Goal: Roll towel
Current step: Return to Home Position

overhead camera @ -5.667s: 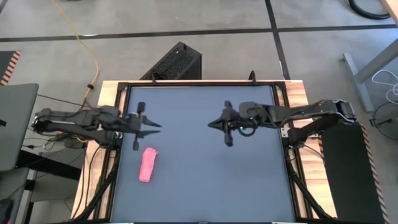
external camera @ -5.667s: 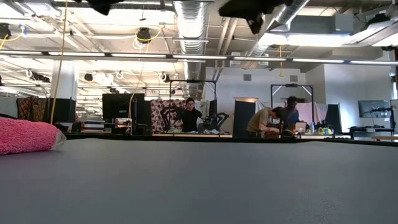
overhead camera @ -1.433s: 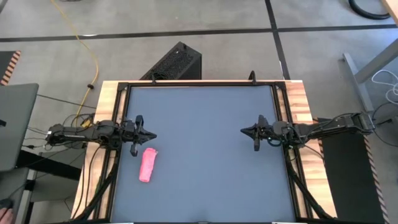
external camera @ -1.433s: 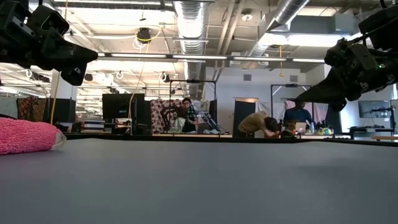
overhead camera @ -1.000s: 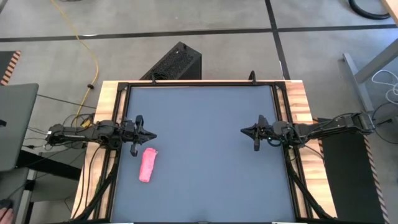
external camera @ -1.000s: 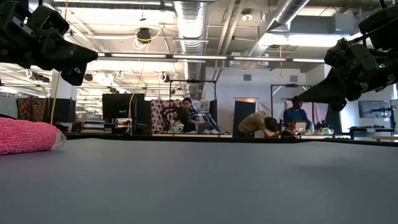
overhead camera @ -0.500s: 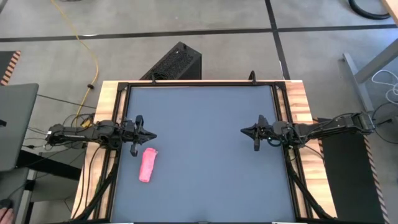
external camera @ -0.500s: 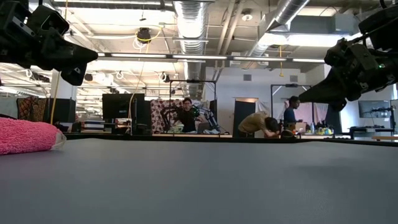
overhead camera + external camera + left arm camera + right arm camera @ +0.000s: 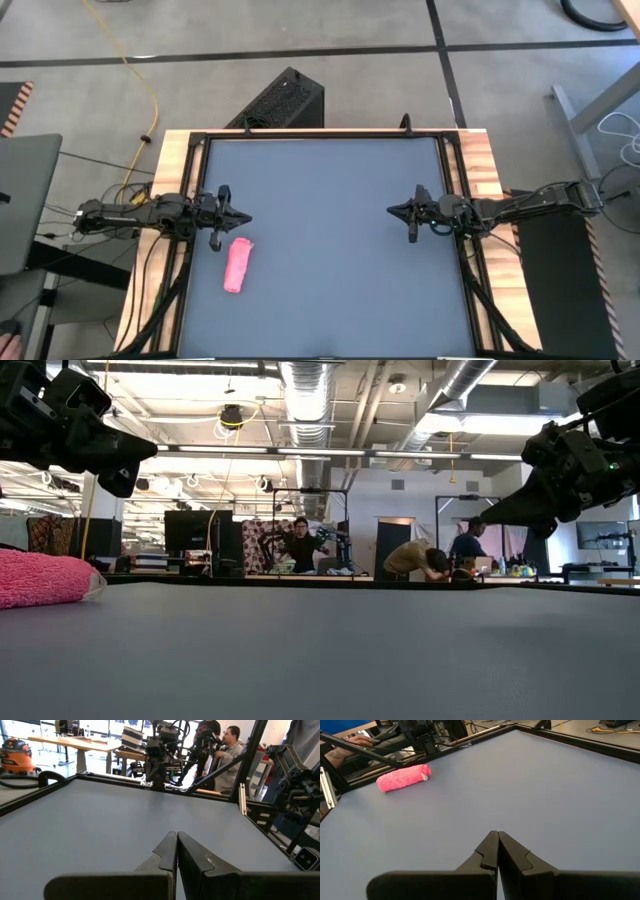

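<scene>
Left tool pressed together, empty; rolled pink towel lay just beside it on counter. Right tool pressed together too, well apart. Risk: unheld roll could loosen, or a left-arm sweep nudge it

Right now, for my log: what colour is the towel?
Plain bright pink towel; clearest in right wrist view.

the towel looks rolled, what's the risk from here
1. Nothing holds the small bright pink rolled towel on the dark grey tabletop, so it may loosen and unroll.
2. The left gripper, jaws shut, hangs close to one end of the roll; any arm motion there might clip it.
3. The roll lies near the table's left side, so a nudge could send it toward that edge.
The right gripper sits far off and is likely no threat.
</scene>
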